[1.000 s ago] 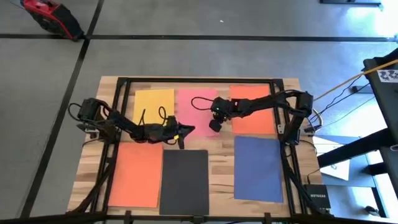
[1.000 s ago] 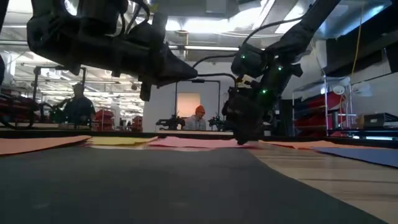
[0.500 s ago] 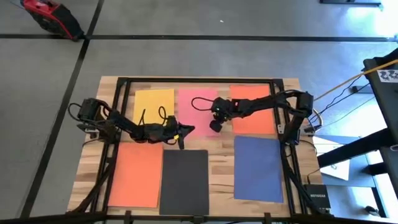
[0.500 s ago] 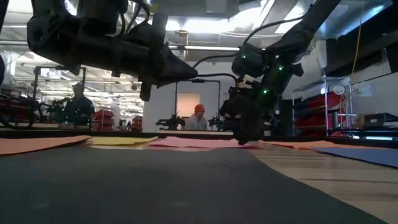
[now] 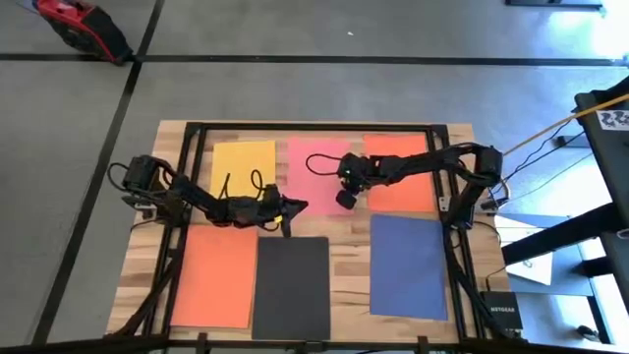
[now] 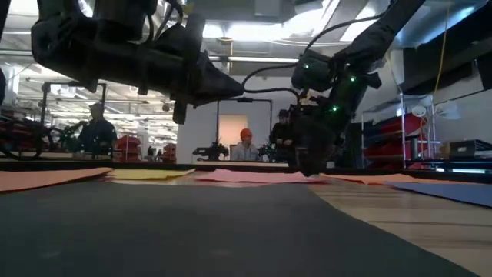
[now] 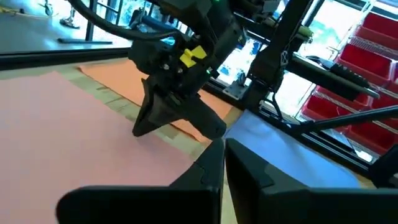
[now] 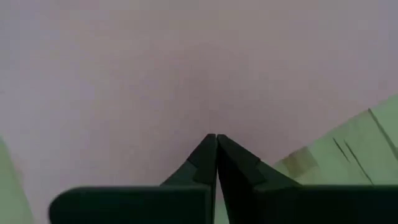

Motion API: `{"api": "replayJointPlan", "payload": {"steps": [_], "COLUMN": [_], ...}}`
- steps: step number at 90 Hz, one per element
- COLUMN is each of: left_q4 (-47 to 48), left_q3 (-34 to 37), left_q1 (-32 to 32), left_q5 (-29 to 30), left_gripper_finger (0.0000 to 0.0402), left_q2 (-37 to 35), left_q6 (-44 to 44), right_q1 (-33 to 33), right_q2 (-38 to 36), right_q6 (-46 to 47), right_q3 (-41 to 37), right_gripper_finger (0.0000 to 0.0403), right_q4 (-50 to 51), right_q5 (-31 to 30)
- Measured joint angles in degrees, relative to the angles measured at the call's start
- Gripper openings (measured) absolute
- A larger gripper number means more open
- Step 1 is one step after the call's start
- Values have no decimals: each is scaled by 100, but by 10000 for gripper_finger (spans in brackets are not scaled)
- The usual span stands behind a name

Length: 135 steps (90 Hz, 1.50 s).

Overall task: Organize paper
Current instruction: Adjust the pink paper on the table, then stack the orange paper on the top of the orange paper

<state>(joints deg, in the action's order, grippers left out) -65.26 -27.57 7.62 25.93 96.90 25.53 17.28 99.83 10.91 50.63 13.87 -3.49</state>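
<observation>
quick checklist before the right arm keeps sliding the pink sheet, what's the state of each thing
1. Right pincer shut, tips down on the pink sheet: ok.
2. Pink sheet flat on the table, no curl visible: ok.
3. Pink sheet clear of the orange sheet beside it: ok, a strip of bare wood lies between them.
4. Left pincer out of the way: ok, shut, hovering off the sheet's near corner.
5. Yellow sheet separate from pink: ok, a wood gap shows.
6. Downward pressure enough to drag: cannot tell.

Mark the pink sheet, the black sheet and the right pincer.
pink sheet point(image 5: 313, 167), high view, its bare middle.
black sheet point(image 5: 292, 285), high view, its centre.
right pincer point(image 5: 345, 200), high view, its tip on the pink sheet's edge.
</observation>
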Motion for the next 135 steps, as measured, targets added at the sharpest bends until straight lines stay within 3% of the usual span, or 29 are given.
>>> {"api": "replayJointPlan", "payload": {"steps": [18,29,40,56,73,91,135], "left_q4": [23,660,3048,7319,9694,10335,10967], "left_q3": [0,-8,-286,-1280,-2087,-2040,-1840], "left_q1": [94,131,114,151,87,12,-567], "left_q5": [-77,-1197,-2135,-2456,-2960,-3072,-3038], "left_gripper_finger": [0,0,0,0,5,32,114], "left_q2": [0,-118,-702,-1454,-1683,-1625,-1495], "left_q6": [-29,-11,234,-96,-871,-1678,-1951], "right_q1": [-1,-127,-407,-906,-1267,-1366,-1355], "right_q2": [-11,-15,-17,-24,-26,-28,-33], "right_q6": [-133,-155,-246,-374,-387,-229,-76], "right_q3": [11,15,71,312,467,501,501], "right_gripper_finger": [24,48,67,74,74,74,74], "right_q4": [17,17,126,619,595,367,363], "right_q5": [264,639,814,552,410,402,393]}}
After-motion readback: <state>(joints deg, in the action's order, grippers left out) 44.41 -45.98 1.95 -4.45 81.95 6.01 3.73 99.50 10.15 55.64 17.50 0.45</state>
